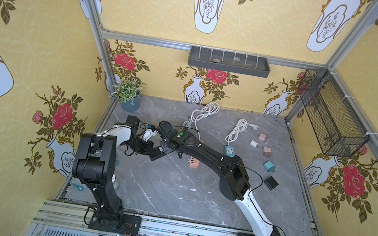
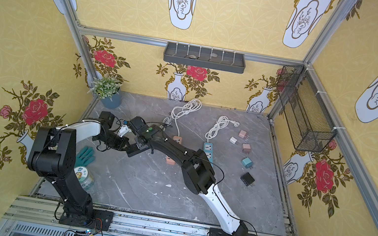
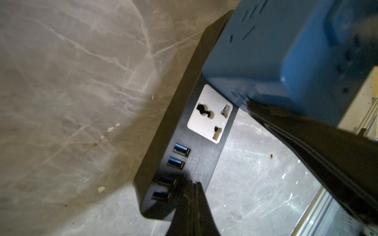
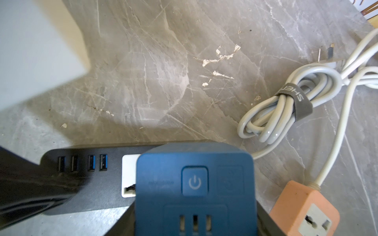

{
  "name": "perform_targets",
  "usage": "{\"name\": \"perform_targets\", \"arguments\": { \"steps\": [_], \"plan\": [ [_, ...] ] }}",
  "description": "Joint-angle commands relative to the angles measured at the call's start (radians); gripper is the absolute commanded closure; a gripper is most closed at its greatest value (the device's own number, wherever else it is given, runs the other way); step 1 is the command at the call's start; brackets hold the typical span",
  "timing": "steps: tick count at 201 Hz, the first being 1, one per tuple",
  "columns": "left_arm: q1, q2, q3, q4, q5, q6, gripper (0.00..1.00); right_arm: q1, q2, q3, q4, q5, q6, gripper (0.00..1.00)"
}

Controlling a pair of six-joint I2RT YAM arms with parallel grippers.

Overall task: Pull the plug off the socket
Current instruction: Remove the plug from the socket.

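Between the jaws, right gripper (image 4: 195,228): half open, clasping the blue plug (image 4: 194,183).
Blue plug: seated on the black socket strip (image 3: 184,130).
Left gripper (image 3: 192,204): fully closed, pressing the strip's USB end.

both arms reach inward, wrists nearly meeting. the left gripper (image 3: 190,196) is closed, fingertips together. the right gripper (image 4: 194,204) is half spread.
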Motion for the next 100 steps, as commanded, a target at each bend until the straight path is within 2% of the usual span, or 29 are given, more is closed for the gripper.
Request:
{"name": "perform_targets", "arguments": {
  "steps": [1,66,100],
  "plan": [
    [-0.001,0.022,-0.019,-0.040,-0.152,0.007,1.00,-0.014,-0.021,-0.014,0.018,-0.163,0.018,0.73],
    [-0.001,0.021,-0.021,-0.039,-0.150,0.009,1.00,-0.141,-0.135,-0.159,0.108,-0.442,0.186,0.77],
    [-0.002,0.021,-0.021,-0.039,-0.150,0.008,1.00,-0.149,-0.149,-0.177,0.113,-0.461,0.203,0.76]
  ]
}}
